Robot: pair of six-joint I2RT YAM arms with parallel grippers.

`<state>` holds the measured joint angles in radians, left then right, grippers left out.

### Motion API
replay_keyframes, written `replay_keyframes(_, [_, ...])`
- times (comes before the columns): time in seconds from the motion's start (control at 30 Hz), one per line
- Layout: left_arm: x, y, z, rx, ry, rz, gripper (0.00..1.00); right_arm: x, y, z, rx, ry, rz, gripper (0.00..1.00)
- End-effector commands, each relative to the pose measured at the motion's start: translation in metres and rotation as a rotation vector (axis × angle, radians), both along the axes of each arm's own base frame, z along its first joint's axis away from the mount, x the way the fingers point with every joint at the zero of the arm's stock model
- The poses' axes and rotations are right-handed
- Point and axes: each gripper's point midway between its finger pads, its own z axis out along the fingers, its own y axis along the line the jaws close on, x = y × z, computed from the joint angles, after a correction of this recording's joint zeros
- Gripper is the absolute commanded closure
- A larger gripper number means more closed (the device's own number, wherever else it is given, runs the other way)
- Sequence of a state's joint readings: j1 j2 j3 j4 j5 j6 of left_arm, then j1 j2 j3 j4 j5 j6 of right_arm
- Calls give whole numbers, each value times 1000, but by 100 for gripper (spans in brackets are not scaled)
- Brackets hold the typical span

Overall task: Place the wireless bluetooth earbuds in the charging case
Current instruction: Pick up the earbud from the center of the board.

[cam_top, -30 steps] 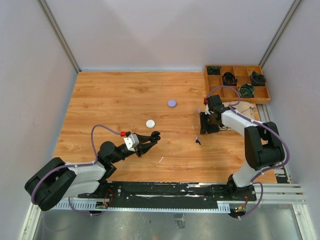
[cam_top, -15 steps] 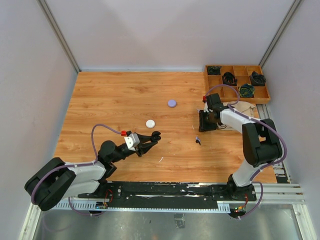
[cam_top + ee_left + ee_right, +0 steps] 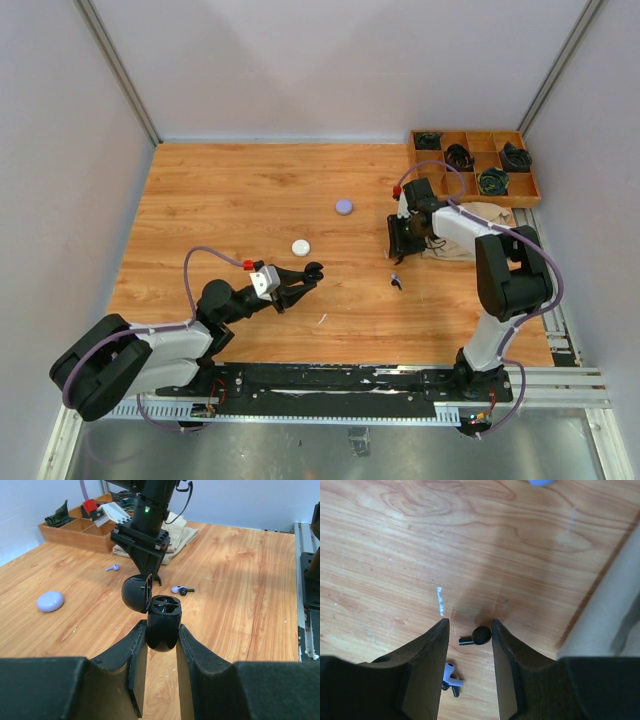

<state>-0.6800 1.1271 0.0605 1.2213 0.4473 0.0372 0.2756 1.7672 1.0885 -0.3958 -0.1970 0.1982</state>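
My left gripper (image 3: pixel 161 630) is shut on a black charging case (image 3: pixel 163 617), held upright with its lid hinged open to the left; it hovers low at the table's middle front (image 3: pixel 300 276). My right gripper (image 3: pixel 469 625) stands open, pointing down at the table, with a black earbud (image 3: pixel 479 635) lying between its fingertips, close to the right finger. A lilac earbud (image 3: pixel 451 676) lies over another black one just behind the left finger. From the left wrist, that pair (image 3: pixel 181 589) shows beside the right gripper, and one more lilac earbud (image 3: pixel 112 567) lies further left.
A lilac round case (image 3: pixel 344 207) and a white round case (image 3: pixel 301 247) lie closed mid-table. A wooden compartment tray (image 3: pixel 477 146) holding coiled cables sits at the back right, with a beige cloth (image 3: pixel 485 214) in front of it, next to my right arm.
My right gripper has shifted a little to the left, away from the cloth, and its jaws have wavered slightly. The left gripper and the case have stayed put.
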Motion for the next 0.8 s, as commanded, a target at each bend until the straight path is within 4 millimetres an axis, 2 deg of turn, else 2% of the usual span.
replay_keyframes(0.0, [3,-3,10,-18,-20,-6,100,-5,11,5,-31,20,90,60])
replay_keyframes(0.33, [3,-4,11,-19,-15,-12,100,-2,-13,24,-175,-19,40,62])
replay_keyframes(0.6, [3,-4,10,-17,-10,-11,100,-9,3,8,-104,41,41,66])
replay_keyframes(0.77, [3,-5,10,-18,-8,-13,100,-10,3,1,-112,58,37,67])
